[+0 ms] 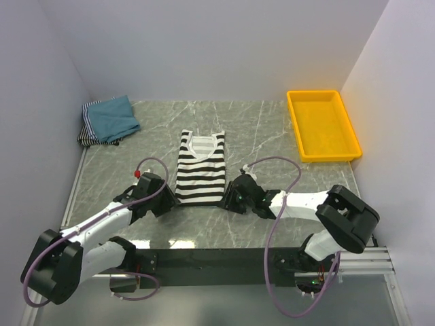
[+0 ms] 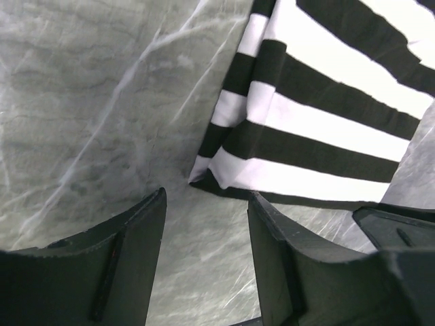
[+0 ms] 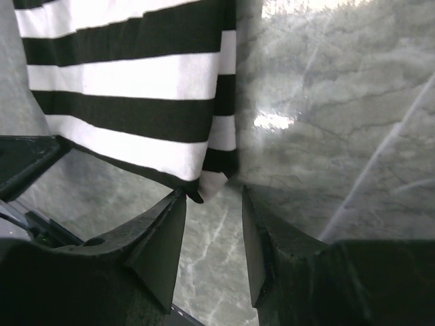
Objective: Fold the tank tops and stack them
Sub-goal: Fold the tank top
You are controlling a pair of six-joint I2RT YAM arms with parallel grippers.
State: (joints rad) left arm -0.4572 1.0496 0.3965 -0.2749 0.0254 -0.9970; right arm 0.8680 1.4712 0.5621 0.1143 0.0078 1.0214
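Fingers (image 2: 129, 251) of the left gripper (image 2: 207, 204) stand apart and empty, as do the right gripper's (image 3: 213, 200). On the marbled counter (image 1: 258, 136) the striped tank top (image 1: 201, 170) lies flat at mid-counter, one hem corner just ahead of each gripper. It looks soft, light and limp, so pinch it at those hem corners. The folded teal tank top (image 1: 112, 117) sits far left. No writing is readable.

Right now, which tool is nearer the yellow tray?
Right. The right tool sits near-left of the tray; the left tool lies farther left, across the striped tank top.
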